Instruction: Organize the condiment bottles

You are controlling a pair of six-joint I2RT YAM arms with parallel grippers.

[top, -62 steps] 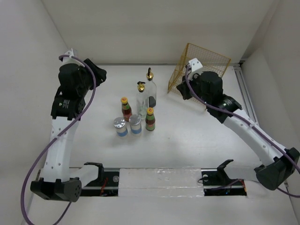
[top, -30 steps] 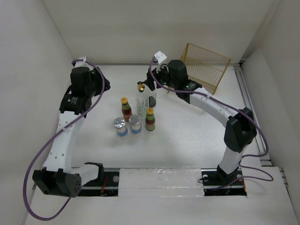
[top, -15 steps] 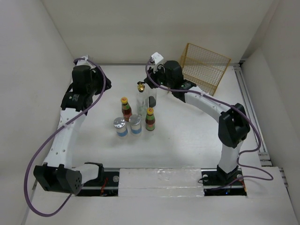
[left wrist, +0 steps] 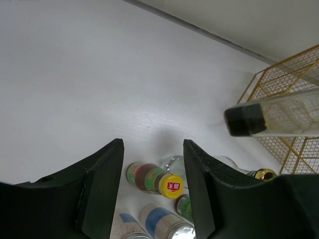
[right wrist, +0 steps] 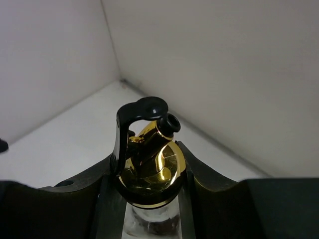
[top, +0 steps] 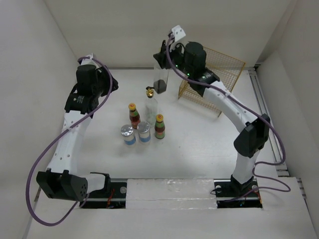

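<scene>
**Right gripper clenching a glass bottle in the air**

The right gripper (top: 164, 63) is grasping a tall glass bottle (top: 162, 79) by its neck near the top centre of the overhead view. It is holding the bottle clear of the table (top: 199, 149). In the right wrist view the bottle's gold spout (right wrist: 149, 167) is sitting between the two black fingers (right wrist: 199, 191), which are pressing in on either side just below it. The bottle's dark base is pointing down. In the overhead view it is hanging just left of the yellow wire rack (top: 219, 69), which is standing at the upper right of the frame.

The second glass bottle (top: 151, 105) is standing upright on the table, just below the held one in the overhead view. The other four containers are clustering in front of it, left of centre. One sauce bottle (top: 134, 115) is standing to its lower left and the other sauce bottle (top: 159, 126) to its lower right, both with yellow caps up. The left jar (top: 128, 134) and the right jar (top: 144, 132) are sitting side by side between and below them, very close together, silver lids up.

The left gripper (left wrist: 152, 144) is hanging at the upper left of the overhead view, apart from the cluster. Its fingers are spread and gripping nothing. The left wrist view is showing bare table between them, with a sauce bottle and a jar at the bottom edge.
</scene>
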